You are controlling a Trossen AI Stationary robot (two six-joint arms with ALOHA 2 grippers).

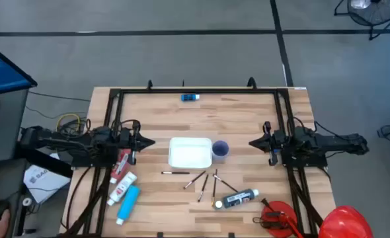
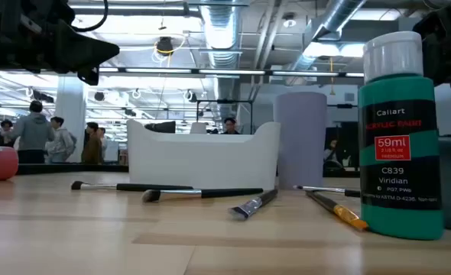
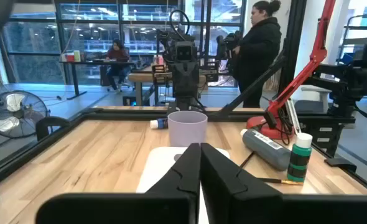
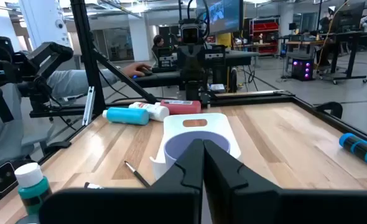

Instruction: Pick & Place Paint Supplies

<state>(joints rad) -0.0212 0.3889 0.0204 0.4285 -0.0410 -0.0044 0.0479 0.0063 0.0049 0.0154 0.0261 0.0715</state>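
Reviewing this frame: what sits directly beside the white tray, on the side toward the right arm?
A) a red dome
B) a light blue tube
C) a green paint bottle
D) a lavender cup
D: the lavender cup stands right against the white tray on the right arm's side.

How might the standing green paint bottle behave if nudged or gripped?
The green paint bottle stands upright, tall on a narrow base, so a sideways nudge probably tips it. It looks round, so once down it may roll. Its smooth plastic wall could slip in a light grip.

Wooden table (image 1: 248, 119) bears tray (image 1: 190, 152), brushes (image 1: 205, 180), perhaps cup (image 1: 221, 149).
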